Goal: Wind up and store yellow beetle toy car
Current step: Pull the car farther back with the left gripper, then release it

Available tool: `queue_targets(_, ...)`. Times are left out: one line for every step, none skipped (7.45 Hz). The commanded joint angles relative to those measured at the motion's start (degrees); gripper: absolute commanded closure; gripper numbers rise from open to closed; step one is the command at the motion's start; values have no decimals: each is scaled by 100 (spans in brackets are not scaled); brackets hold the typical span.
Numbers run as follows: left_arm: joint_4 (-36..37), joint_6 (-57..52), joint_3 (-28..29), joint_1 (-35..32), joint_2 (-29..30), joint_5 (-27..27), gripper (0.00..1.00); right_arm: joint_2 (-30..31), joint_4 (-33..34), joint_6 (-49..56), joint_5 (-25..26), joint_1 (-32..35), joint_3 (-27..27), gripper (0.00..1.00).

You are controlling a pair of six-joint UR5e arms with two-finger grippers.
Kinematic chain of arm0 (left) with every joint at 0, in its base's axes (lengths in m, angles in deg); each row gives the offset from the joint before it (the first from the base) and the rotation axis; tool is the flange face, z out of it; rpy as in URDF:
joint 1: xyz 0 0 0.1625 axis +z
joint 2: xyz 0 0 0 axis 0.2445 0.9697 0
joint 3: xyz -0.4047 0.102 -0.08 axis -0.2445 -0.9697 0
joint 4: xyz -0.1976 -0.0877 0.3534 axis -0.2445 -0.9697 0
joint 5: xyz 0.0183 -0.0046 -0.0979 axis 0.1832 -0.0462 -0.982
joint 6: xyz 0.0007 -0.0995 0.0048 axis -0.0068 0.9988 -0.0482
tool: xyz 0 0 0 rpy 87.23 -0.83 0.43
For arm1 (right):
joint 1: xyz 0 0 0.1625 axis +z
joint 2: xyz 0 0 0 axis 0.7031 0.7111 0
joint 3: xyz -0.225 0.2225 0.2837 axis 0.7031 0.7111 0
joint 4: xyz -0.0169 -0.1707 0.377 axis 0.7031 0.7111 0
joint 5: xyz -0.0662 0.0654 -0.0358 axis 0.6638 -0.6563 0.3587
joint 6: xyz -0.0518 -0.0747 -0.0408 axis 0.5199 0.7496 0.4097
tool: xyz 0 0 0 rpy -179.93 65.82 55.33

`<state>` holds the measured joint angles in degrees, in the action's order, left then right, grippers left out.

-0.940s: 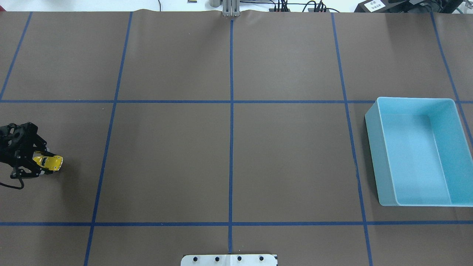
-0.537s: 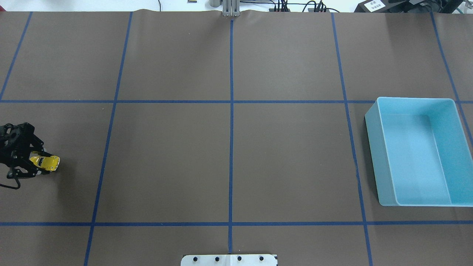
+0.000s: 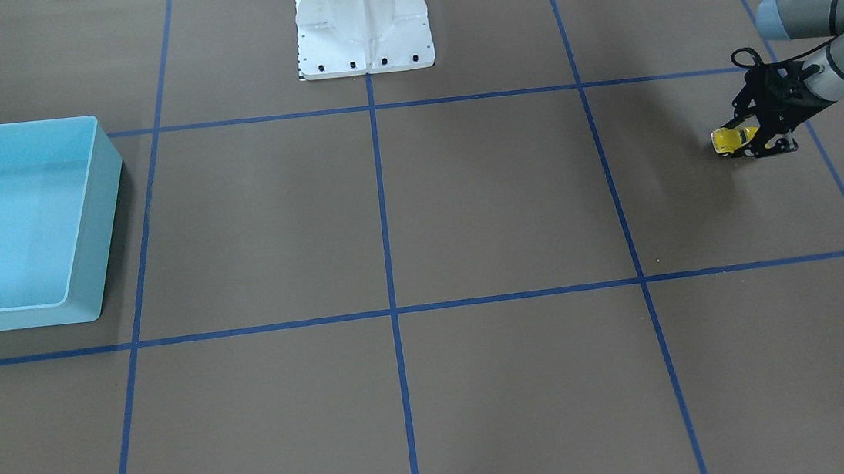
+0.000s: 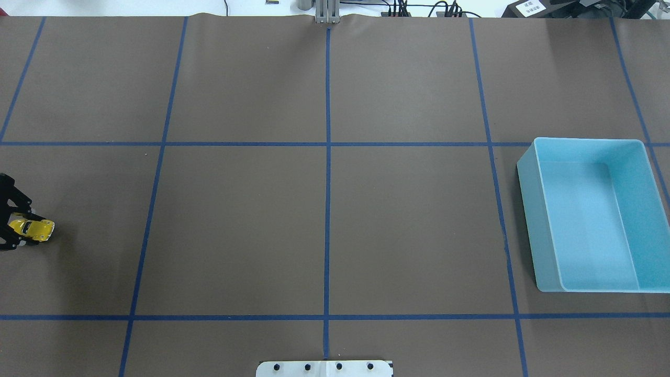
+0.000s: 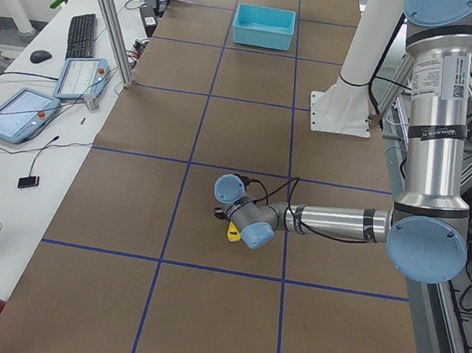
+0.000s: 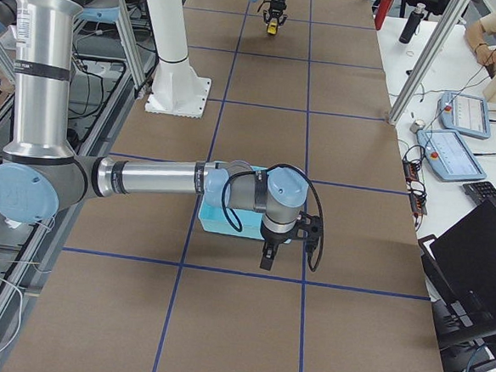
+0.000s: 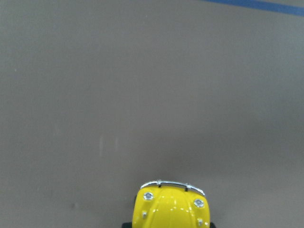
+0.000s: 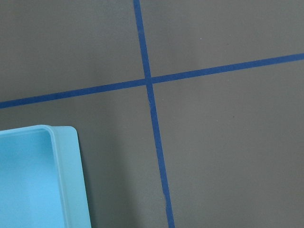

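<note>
The yellow beetle toy car (image 4: 31,229) sits gripped between the left jaws.

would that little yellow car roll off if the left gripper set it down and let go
Probably: the yellow beetle toy car looks to be on small wheels, and the table looks flat, so a nudge would likely send it rolling. Its glossy rounded shell may slip in the left gripper. It looks rigid, not floppy.

Bright yellow beetle toy car (image 4: 32,229), light blue bin (image 4: 538,220), brown table (image 4: 235,225), blue gridlines (image 4: 327,209)
</note>
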<state>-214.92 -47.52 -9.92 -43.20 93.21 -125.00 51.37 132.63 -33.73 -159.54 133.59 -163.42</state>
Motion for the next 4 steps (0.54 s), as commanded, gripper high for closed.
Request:
queue_targets(0, -426, 250, -197, -27, -74, 100, 0, 0, 0, 0, 3, 0, 0)
queue_targets(9, -541, 313, -284, -27, -74, 100, 0, 0, 0, 0, 3, 0, 0)
queue_targets(9, -638, 418, -337, -27, -74, 100, 0, 0, 0, 0, 3, 0, 0)
queue_targets(9, -674, 436, -425, -36, -83, 53, 0, 0, 0, 0, 3, 0, 0)
